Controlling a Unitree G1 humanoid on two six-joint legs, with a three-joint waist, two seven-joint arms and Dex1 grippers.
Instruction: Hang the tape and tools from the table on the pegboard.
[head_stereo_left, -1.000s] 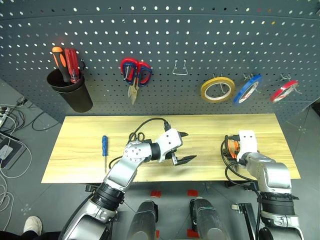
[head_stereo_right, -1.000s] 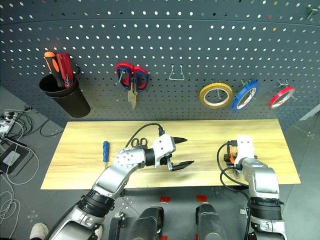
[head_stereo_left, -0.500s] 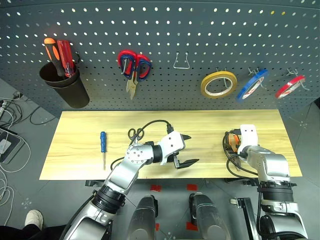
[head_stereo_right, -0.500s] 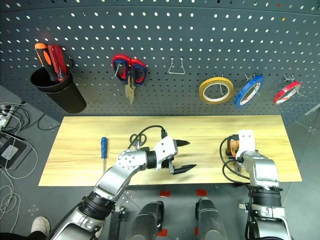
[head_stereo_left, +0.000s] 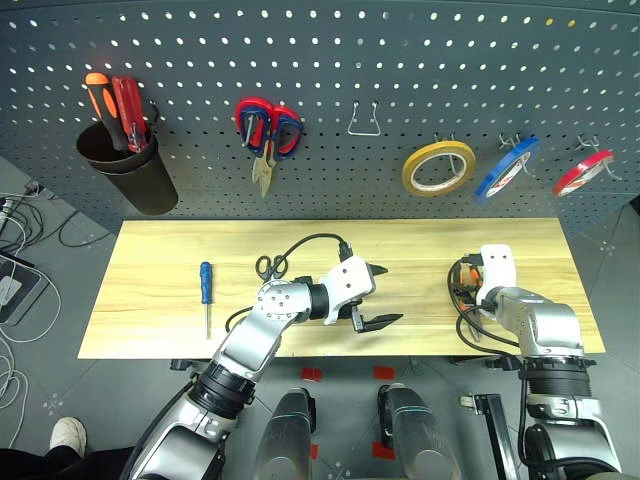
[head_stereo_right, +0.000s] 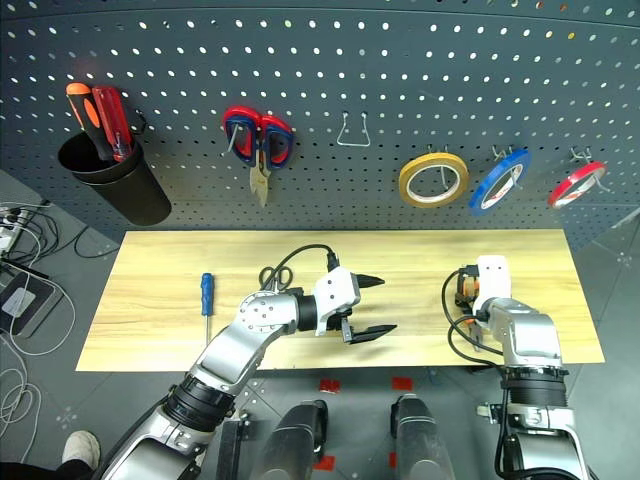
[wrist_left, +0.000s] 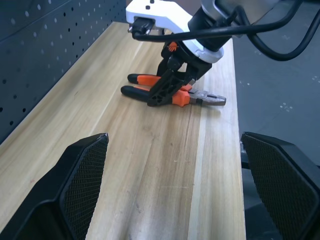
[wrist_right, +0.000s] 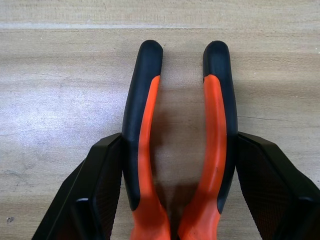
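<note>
Right wrist view: the orange-and-black pliers are lying flat on the tabletop near its right end, handles flanked by the right gripper's black fingers, which are touching their outer sides; a firm pinch cannot be confirmed. The left gripper is hovering over the tabletop's middle, fingers spread wide. Black-handled scissors and the blue-handled screwdriver are lying further left. The yellow-tan tape is hanging on the pegboard.

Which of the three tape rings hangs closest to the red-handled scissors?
The yellow-tan tape ring, leftmost of the three; the blue ring and the red ring hang further right.
</note>
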